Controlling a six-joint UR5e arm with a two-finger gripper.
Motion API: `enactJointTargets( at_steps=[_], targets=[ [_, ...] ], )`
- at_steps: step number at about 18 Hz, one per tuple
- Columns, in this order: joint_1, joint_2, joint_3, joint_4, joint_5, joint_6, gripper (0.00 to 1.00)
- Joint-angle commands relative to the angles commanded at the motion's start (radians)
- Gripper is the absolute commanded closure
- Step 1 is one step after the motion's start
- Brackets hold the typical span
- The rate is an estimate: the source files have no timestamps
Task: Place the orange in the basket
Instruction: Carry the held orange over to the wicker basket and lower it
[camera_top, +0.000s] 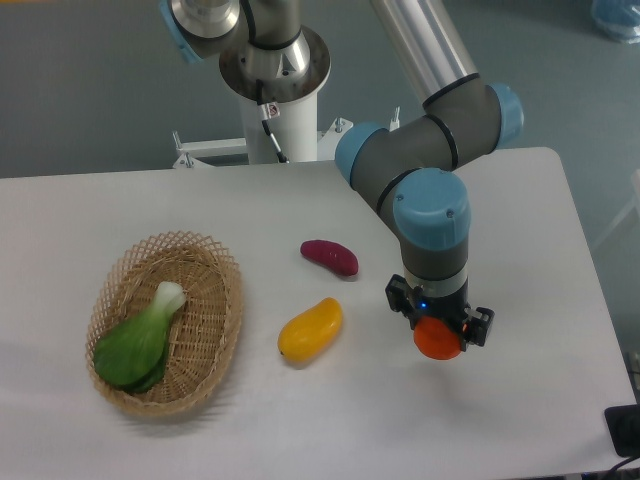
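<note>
At right, near side: gripper (439, 334) clamped on the orange (438, 340).
Basket (210, 330) sits well apart at left (a green vegetable (138, 342) inside); yellow fruit (310, 329) and purple one (330, 256) lie between.

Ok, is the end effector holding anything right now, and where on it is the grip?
Yes, the end effector has the orange, gripped from above across its sides, off to the right of the basket.
</note>
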Motion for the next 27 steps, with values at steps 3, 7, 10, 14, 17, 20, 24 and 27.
enactJointTargets(
  at_steps=[3,7,10,14,17,20,24,27],
  targets=[
    [-0.046,0.012,-0.006,0.0,-0.005,-0.057,0.24],
    [-0.126,0.025,-0.024,0.0,-0.005,-0.124,0.23],
    [-0.202,0.037,-0.049,0.002,-0.006,-0.164,0.23],
    [-0.273,0.037,-0.054,0.003,-0.005,-0.22,0.21],
    [-0.33,0.037,-0.06,0.003,-0.003,-0.246,0.2],
    [-0.396,0.022,-0.063,0.005,0.008,-0.253,0.2],
    [-0.456,-0.014,-0.058,0.021,0.014,-0.295,0.17],
    [-0.471,-0.034,-0.045,0.031,0.014,-0.304,0.17]
  ],
)
